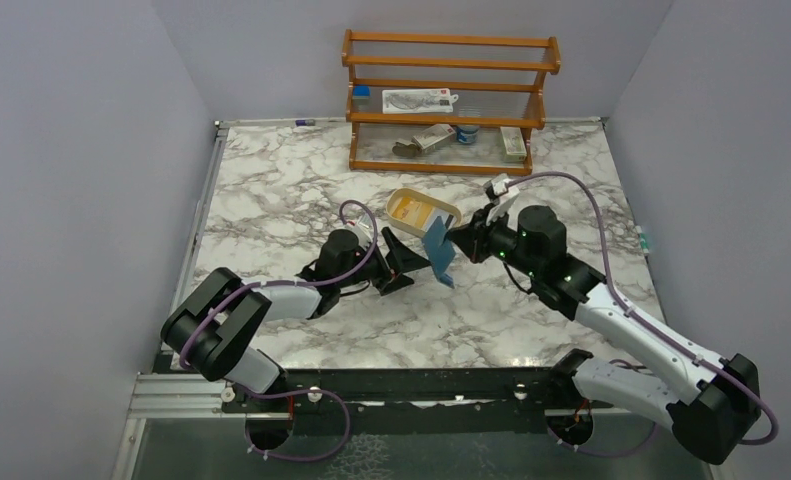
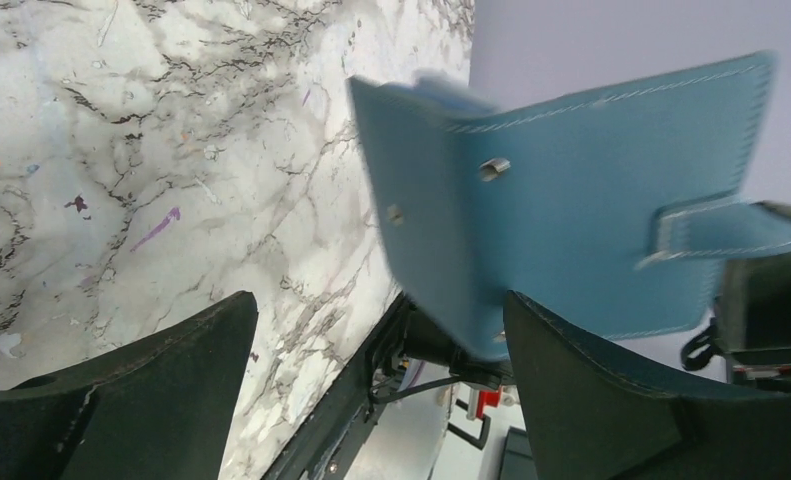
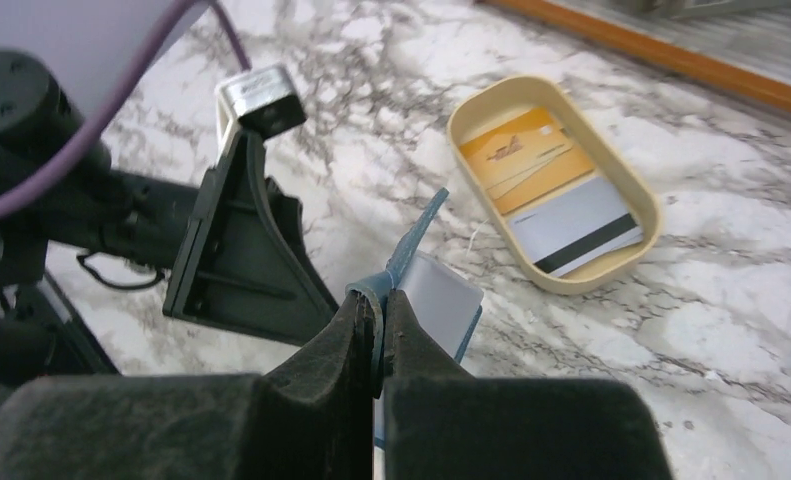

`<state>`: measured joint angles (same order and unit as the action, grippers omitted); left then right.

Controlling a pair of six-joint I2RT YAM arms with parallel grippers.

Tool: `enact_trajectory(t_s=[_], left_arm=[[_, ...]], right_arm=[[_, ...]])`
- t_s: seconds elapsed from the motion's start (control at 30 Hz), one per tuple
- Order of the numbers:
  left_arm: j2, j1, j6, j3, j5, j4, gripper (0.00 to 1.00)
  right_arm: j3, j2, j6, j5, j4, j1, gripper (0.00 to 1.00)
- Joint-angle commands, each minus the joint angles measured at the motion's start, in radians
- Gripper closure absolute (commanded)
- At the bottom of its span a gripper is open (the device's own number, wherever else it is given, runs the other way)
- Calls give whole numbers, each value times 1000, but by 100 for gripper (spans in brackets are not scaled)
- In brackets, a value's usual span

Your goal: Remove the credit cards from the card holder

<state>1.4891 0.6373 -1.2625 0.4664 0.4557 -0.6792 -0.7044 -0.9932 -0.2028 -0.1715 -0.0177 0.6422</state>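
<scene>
My right gripper (image 1: 458,243) (image 3: 379,312) is shut on the tab-side edge of the teal-blue card holder (image 1: 439,252) (image 3: 411,240) and holds it upright above the table. A pale grey credit card (image 3: 441,298) sticks out of its inner side. The card holder's outer face with its snap tab fills much of the upper right of the left wrist view (image 2: 571,200). My left gripper (image 1: 408,262) (image 2: 381,345) is open and empty just left of the card holder, one finger (image 2: 621,400) close beside it. Two more cards, an orange one and a grey one with a dark stripe (image 3: 576,225), lie in the tan tray.
The oval tan tray (image 1: 392,203) (image 3: 639,190) sits just behind the card holder on the marble table. A wooden rack (image 1: 449,100) with small items stands at the back. The table's near edge and frame show in the left wrist view (image 2: 351,420).
</scene>
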Motion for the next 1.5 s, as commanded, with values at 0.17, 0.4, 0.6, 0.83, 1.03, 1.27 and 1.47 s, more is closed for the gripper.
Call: enact_trajectory(t_s=[0.17,0.4,0.6,0.83,1.03,1.27,1.47], left_arm=[[-52,6,86,37,-10,-15,8],[-174,77,389,101,-89,71,6],[-229,174,585,78,-225,60,3],[-234,198,621,-3,-403,51,3],[-226,198,633,-86,-571,-74,1],[-98,197,599,-148,-364,-541,1],[106,147,328,-224,-328,-980,1]], right_arm=[[-187,-4,-348,404,277,3,100],[-307,-74,-686,498,513,3,99],[-384,-117,-1015,531,733,3,99],[-418,-110,-1133,509,751,3,99],[-399,-99,-1157,423,707,3,99],[-356,-67,-1103,324,598,3,99],[-358,-37,-950,297,555,2,99]])
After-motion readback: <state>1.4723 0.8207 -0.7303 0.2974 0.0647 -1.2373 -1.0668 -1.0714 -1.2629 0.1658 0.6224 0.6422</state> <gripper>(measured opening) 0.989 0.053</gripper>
